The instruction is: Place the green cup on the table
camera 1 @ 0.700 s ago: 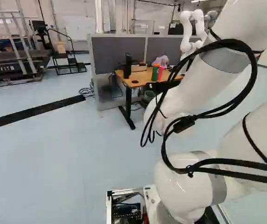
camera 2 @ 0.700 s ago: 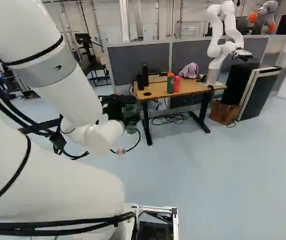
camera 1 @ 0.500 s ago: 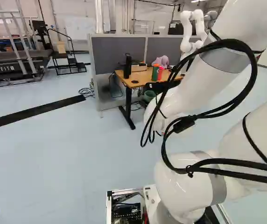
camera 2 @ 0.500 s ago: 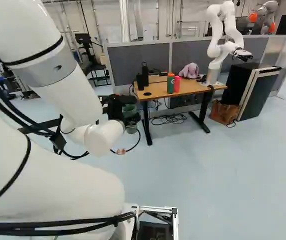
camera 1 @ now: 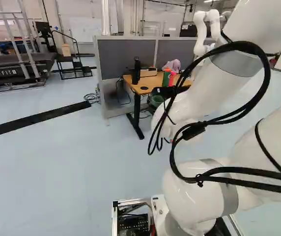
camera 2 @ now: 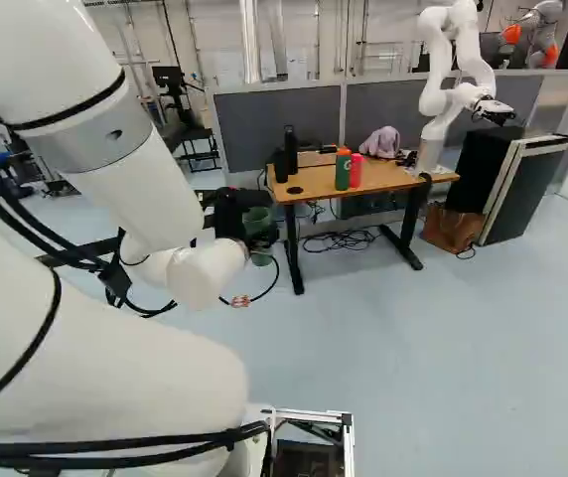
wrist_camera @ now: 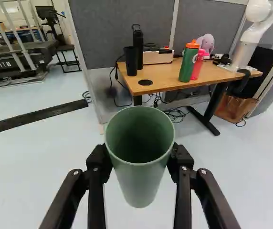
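Right base view, left to right: the claw [camera 2: 256,229] grips the green cup [wrist_camera: 140,183] from two sides, off the surface [camera 2: 316,179]; a black tumbler [camera 2: 281,165], green bottle [camera 2: 343,171] and pink bottle [camera 2: 355,173] stand on it; another robot [camera 2: 431,129] follows.

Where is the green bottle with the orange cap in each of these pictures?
Left base view: the green bottle, upper part, right of the middle.
Right base view: upper part, just right of the middle.
Wrist view: ahead of the pincer, beside the pink bottle.
Shared landmark: the table beneath it.
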### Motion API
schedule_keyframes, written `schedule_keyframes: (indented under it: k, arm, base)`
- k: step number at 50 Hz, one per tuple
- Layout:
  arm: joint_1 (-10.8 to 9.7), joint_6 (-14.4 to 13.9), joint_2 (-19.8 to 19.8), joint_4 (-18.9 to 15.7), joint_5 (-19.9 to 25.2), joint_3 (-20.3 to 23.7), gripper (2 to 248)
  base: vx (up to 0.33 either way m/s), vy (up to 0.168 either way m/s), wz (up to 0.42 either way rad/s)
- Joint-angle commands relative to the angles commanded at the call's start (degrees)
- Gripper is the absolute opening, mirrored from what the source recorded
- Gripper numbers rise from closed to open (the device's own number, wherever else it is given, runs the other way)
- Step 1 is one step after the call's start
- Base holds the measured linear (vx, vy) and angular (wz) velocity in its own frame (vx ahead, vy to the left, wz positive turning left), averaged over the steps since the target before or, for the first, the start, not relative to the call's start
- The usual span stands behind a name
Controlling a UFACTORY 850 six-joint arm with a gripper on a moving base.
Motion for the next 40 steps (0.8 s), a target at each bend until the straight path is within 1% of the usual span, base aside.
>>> schedule_keyframes:
  k: [40]
  arm:
    - [0.0, 0.0, 0.0, 0.0, 0.0, 0.0, 128]
  base:
    - [0.234, 0.005, -0.002]
